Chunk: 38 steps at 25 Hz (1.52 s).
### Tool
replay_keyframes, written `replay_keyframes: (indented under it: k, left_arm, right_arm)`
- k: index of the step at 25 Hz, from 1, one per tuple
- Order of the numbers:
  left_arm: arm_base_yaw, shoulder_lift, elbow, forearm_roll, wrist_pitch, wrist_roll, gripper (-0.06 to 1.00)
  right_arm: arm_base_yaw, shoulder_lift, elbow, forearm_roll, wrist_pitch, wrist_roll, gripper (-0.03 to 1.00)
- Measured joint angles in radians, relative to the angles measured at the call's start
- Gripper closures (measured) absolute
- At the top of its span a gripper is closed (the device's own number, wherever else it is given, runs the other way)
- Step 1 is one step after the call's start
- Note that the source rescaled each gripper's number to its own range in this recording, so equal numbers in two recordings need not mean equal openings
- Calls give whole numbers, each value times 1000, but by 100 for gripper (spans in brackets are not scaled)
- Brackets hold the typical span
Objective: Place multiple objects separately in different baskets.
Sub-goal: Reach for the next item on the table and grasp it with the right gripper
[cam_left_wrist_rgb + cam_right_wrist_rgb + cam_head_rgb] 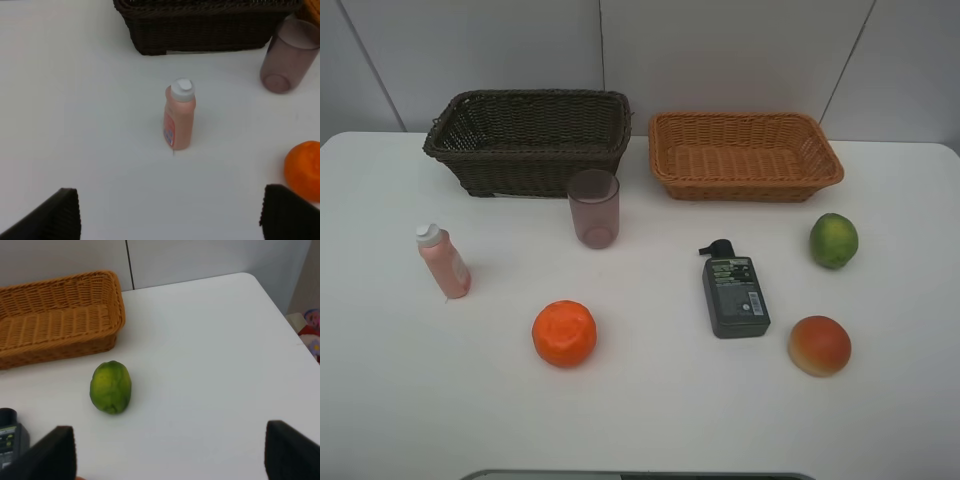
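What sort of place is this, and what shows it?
Probably a lab test bench: white table, plain panelled wall, and an orange, lime and cup spaced out before a dark basket and a tan basket.

Even, diffuse overhead light; the white table [380, 400] reads bright and slightly washed out. Shadows are faint and short, as beside the pink bottle [179, 117] straight ahead of the left gripper [170, 214]. Wrist views are slightly soft; its near fingertips [55, 215] are blurred.
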Motion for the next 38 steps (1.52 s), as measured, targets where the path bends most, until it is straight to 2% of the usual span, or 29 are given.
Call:
replay_keyframes:
  k: [23,27,32,38]
  left_arm:
    - [0,0,0,0,0,0,3]
    - [0,0,0,0,0,0,3]
    - [0,0,0,0,-1,0,3]
    - [0,0,0,0,-1,0,3]
  right_arm:
    - [0,30,0,1,0,0,40]
    - [0,180,-23,1,0,0,40]
    - [0,472,-118,1,0,0,40]
    - [0,846,-331,1,-60,41,40]
